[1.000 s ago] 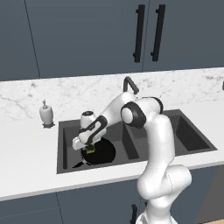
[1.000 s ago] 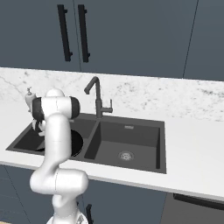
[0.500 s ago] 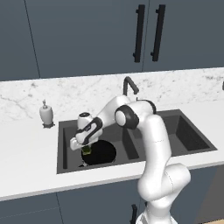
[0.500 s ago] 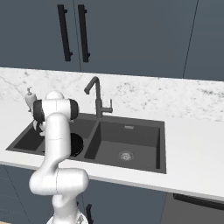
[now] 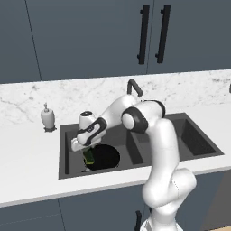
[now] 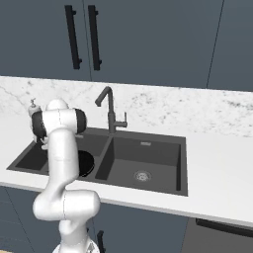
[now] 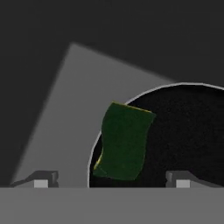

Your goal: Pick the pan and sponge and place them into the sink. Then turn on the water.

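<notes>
Gripper: the gripper (image 7: 111,183) is standing wide apart over the left basin, its fingertips (image 7: 40,183) flanking the sponge without pressing it; it is released, grasping nothing.
Sponge: the sponge (image 7: 123,140) is lying green side up across the pan's rim, partly over the pan and partly over the basin floor; in the left base view it (image 5: 89,155) is sitting just below the hand.
Pan: the pan (image 5: 104,157) is resting flat in the left basin.
Sink: the sink (image 6: 163,185) is holding both items in its left basin; the right basin is showing a bare drain.
Faucet: the faucet (image 6: 109,109) is standing behind the divider; no stream is running.
Step in hand: the placing appears done, so the arm is judged to be clearing out before going to the faucet.
Method: lift straight up along the fingers, keeping them spread, so the sponge is not dragged or flipped; rise above the sink edge before swinging toward the faucet, and approach its handle from the side.
Risk: a sideways exit could nudge the sponge or scrape the basin wall.
</notes>
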